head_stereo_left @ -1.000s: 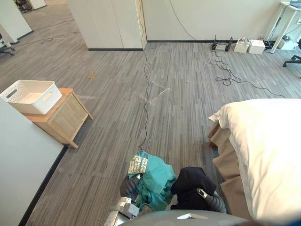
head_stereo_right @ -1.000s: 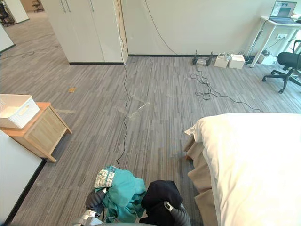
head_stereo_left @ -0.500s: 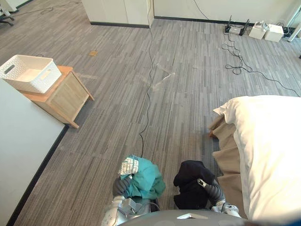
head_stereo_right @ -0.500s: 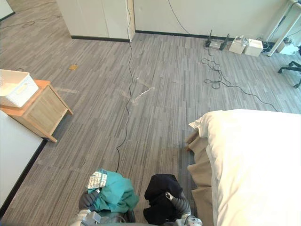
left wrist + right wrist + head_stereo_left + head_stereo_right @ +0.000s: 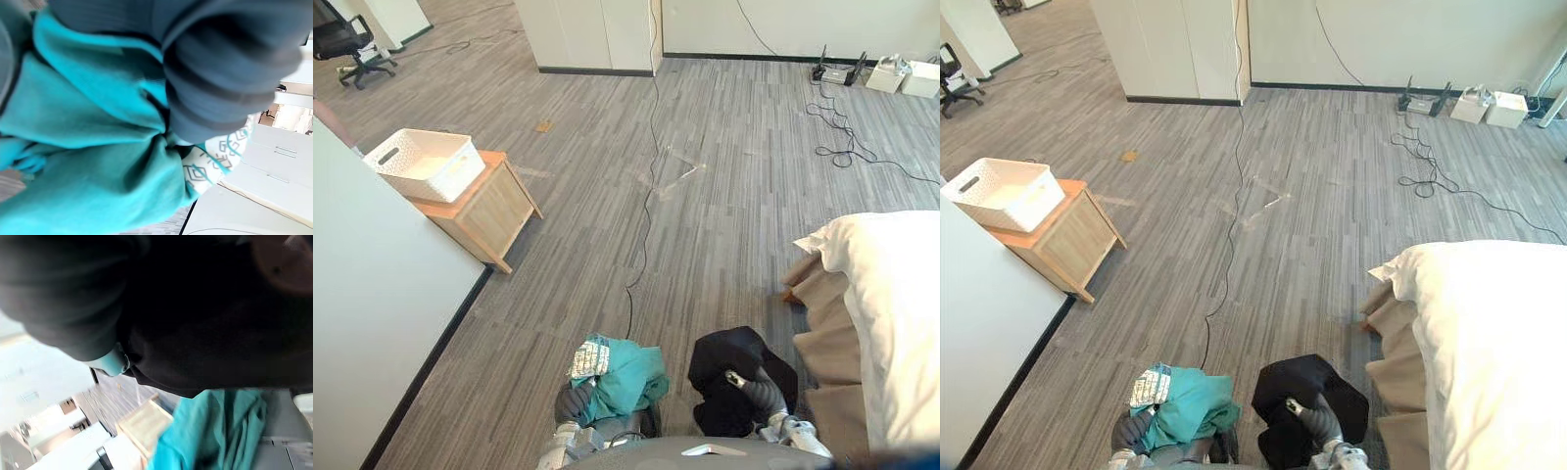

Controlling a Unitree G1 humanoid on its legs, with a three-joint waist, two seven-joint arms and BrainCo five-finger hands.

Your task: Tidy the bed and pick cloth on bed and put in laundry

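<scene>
A teal cloth (image 5: 625, 370) with a white patterned patch is bunched in my left hand (image 5: 573, 402), low in the eye views; the left wrist view shows its folds (image 5: 88, 147) gathered tight against the hand's dark cover (image 5: 230, 73). My right hand (image 5: 761, 394) is shut on a black cloth (image 5: 729, 357), which hangs in a dark bundle beside the teal one and shows close up as black cloth (image 5: 205, 333) in the right wrist view. The white laundry basket (image 5: 426, 164) sits on a small wooden cabinet (image 5: 487, 210) at the far left. The bed (image 5: 901, 313), white duvet over a tan skirt, lies to the right.
A white wall panel (image 5: 372, 323) runs along the left, just before the cabinet. A black cable (image 5: 646, 196) trails across the grey floor ahead. White cupboards (image 5: 587, 29) and small boxes with cords (image 5: 901, 73) stand at the far wall. An office chair (image 5: 347, 39) is far left.
The camera has swung left: bed slid toward the right edge, basket and cabinet came further into view. Both cloths stay held in the hands.
</scene>
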